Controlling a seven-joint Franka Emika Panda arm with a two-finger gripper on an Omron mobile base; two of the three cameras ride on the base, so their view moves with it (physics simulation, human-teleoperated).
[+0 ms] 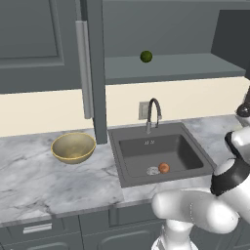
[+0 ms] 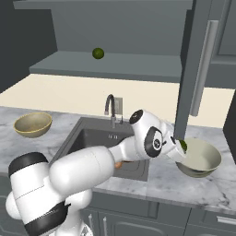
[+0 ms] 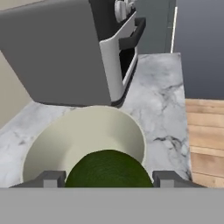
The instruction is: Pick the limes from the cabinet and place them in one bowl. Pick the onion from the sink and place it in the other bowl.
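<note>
My gripper (image 2: 181,148) is shut on a dark green lime (image 2: 183,145), holding it just over the near rim of the pale cream-grey bowl (image 2: 205,161). In the hand view the lime (image 3: 109,168) sits between my fingertips (image 3: 52,178) above the bowl's rim (image 3: 41,144). A second lime (image 1: 146,56) rests on the shelf of the open cabinet (image 1: 171,68). The orange-red onion (image 1: 164,168) lies in the sink (image 1: 146,151) beside the drain. Left of the sink on the counter stands the golden-tan bowl (image 1: 73,147), with nothing in it.
The open cabinet door (image 2: 191,69) with its silver bar handle (image 2: 203,69) hangs right behind the cream bowl. A curved faucet (image 1: 154,112) rises at the sink's back. A grey appliance (image 3: 65,52) stands beyond the bowl. The counter's edge drops to wooden floor (image 3: 205,140).
</note>
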